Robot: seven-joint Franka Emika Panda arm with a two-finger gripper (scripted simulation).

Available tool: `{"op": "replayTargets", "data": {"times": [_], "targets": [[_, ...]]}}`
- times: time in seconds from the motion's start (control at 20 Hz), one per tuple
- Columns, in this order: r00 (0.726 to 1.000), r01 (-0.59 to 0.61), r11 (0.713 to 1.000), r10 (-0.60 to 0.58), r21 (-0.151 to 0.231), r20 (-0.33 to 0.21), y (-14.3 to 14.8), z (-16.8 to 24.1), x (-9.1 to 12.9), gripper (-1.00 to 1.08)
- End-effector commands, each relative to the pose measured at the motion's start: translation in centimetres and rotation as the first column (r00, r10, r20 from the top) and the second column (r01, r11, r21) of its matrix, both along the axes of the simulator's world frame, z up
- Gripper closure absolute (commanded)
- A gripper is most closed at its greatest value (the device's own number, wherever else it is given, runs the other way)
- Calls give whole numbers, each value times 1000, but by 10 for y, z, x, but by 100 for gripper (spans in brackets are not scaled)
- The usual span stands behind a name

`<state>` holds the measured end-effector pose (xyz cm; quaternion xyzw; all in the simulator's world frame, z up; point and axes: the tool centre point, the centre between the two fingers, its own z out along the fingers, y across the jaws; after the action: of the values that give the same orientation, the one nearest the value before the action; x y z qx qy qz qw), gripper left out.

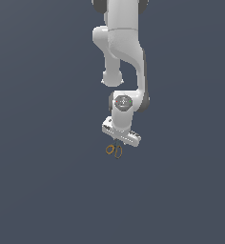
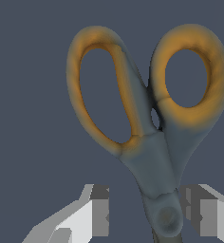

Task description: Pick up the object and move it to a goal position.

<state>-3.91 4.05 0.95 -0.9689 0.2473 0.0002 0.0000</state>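
- The scissors (image 2: pixel 152 142) fill the wrist view: two orange rings, then a grey neck going down to the pivot.
- The pivot sits between the two fingers (image 2: pixel 92 213) of the gripper (image 2: pixel 147 216). A gap shows beside the neck on each side, so the jaws look open and not yet holding anything.
- In the exterior view the scissors (image 1: pixel 114 150) lie just under the gripper (image 1: pixel 118 142), the rings toward the camera, the blades hidden below the hand.
- The arm (image 1: pixel 121 52) comes down from above over a plain dark floor (image 1: pixel 38 190). No goal mark is visible.
- Risk, as a judgement: the neck is thin and rounded, and it stands closer to one finger. When closing, this finger may push it first, so the scissors could turn or slip out.
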Motion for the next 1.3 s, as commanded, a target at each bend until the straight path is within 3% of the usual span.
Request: {"op": "replayTargets", "data": {"times": [0.0,0.65,0.95,1.25], "targets": [[1000,0,1000,0,0,0,0,-2,0,108],[1000,1,1000,-1,0,0,8,7,1,108],[1000,1,1000,-1,0,0,41,34,6,108],[1000,1,1000,-1,-1,0,92,77,14,108]]}}
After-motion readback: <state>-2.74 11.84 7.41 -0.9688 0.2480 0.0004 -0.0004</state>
